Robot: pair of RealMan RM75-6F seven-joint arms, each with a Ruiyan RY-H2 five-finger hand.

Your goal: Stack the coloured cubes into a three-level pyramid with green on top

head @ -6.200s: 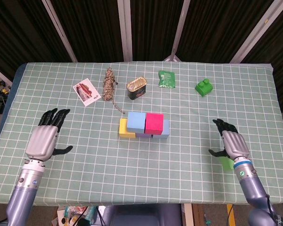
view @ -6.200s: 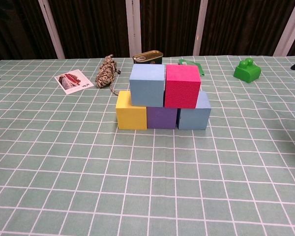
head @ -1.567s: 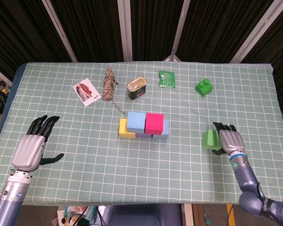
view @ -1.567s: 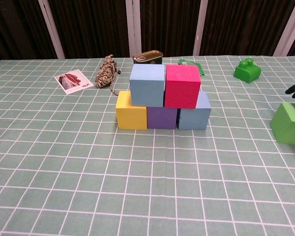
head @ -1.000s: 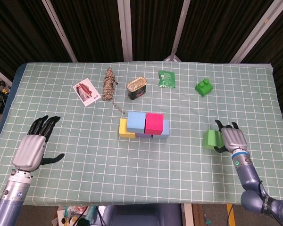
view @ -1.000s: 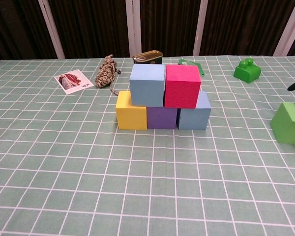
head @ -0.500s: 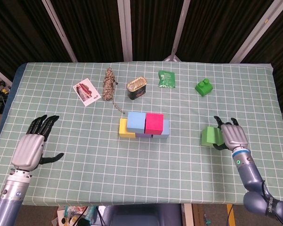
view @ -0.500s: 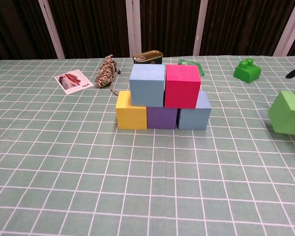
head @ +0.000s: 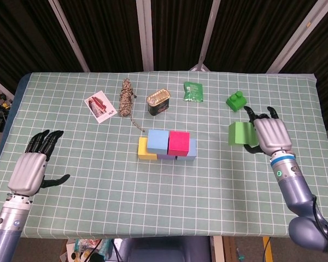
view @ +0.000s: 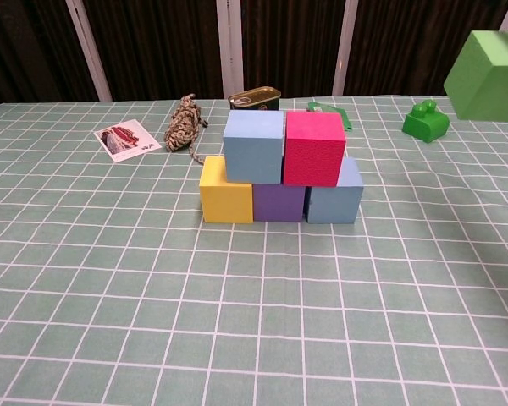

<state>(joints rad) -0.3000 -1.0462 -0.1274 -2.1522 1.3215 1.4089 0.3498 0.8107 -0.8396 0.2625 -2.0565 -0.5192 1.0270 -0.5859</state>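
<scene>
Right hand (head: pixel 271 136) fingers gripping green cube (head: pixel 240 134) aloft, right of the two-level stack (view: pixel 279 167); left hand (head: pixel 28 171) fingers spread, empty

The right robot hand (head: pixel 272 136) is raised on its arm, back toward the camera, fingers curled around a green cube (head: pixel 239 134). The left robot hand (head: pixel 28 170) hangs empty, fingers extended, thumb out sideways.

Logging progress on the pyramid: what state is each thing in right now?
Green foam cube: held aloft by the right hand.
Left hand: empty, fingers apart.
Light blue cube and pink cube: second level, touching.
Yellow cube, purple cube, grey-blue cube: base row.
Tin can: unopened.
</scene>
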